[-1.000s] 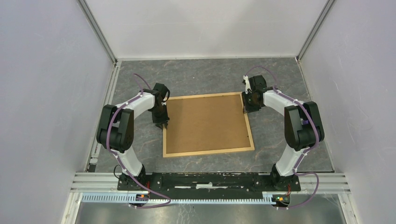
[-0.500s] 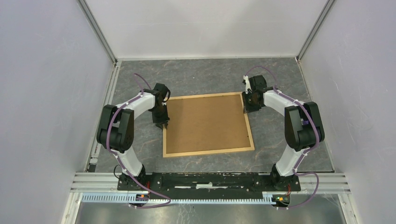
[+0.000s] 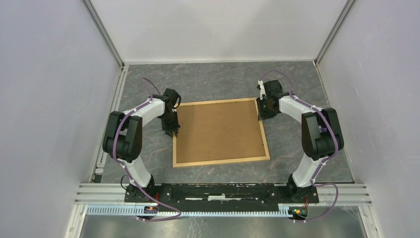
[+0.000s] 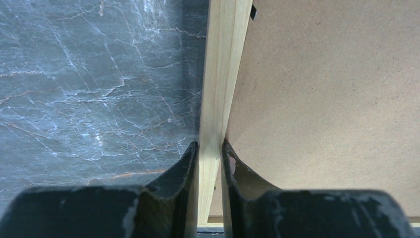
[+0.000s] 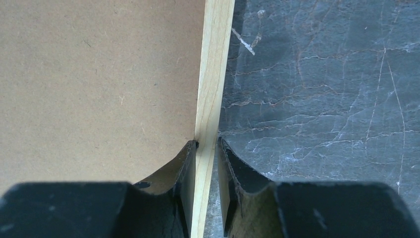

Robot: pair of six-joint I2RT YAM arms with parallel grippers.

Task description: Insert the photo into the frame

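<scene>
While the left gripper clamps the frame at nine o'clock, the right gripper, gripping at two, should pinch squarely.

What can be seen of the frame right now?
The frame is a large rectangle of thin, pale natural-wood strips lying flat on the grey marbled table, slightly skewed. A plain brown board fills its opening. The left gripper is clamped across its left strip, one finger on each side. The right gripper straddles the right strip near the far corner and grips it.
</scene>
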